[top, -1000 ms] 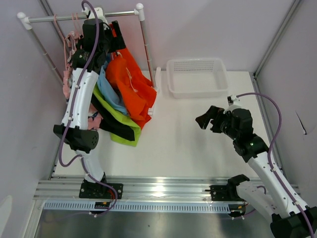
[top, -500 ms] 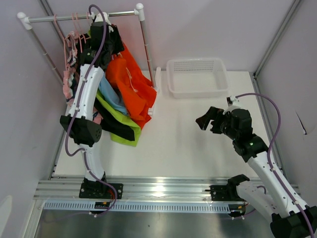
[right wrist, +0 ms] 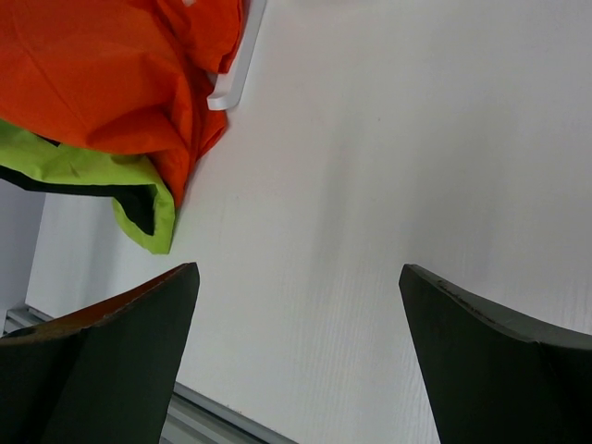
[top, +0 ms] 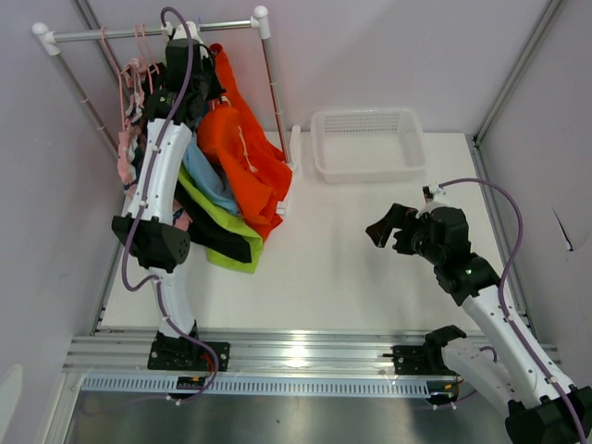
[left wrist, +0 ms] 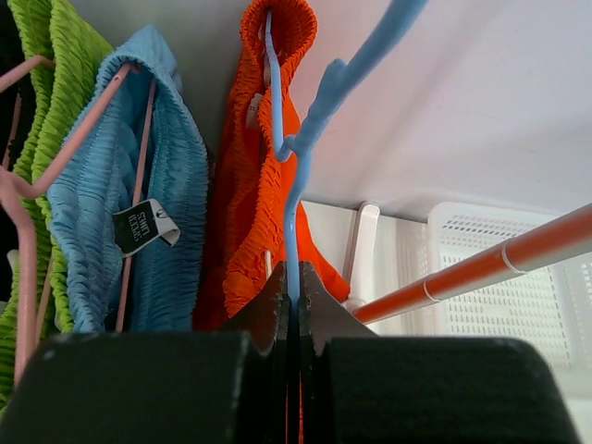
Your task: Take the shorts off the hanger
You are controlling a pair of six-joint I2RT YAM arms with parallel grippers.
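Observation:
Several shorts hang bunched on a rack at the back left: bright orange shorts (top: 245,153), light blue shorts (top: 205,176), lime green shorts with black trim (top: 222,242) and pink shorts (top: 125,162) behind the arm. My left gripper (top: 190,60) is up by the rail (top: 111,34). In the left wrist view that gripper (left wrist: 292,277) is shut on the thin blue hanger (left wrist: 292,185) that carries the orange shorts (left wrist: 245,185); the light blue shorts (left wrist: 120,185) hang on a pink hanger (left wrist: 28,185) beside it. My right gripper (top: 384,225) hovers open over the table, holding nothing (right wrist: 301,305).
A white perforated basket (top: 368,143) stands at the back right of the table. The rack's side pole (top: 273,83) and white foot (top: 294,162) stand between the shorts and the basket. Walls close in on the left and the right.
My left gripper has closed from open onto the blue hanger. The orange shorts' waistband has shifted up toward the rail. The right arm has barely moved.

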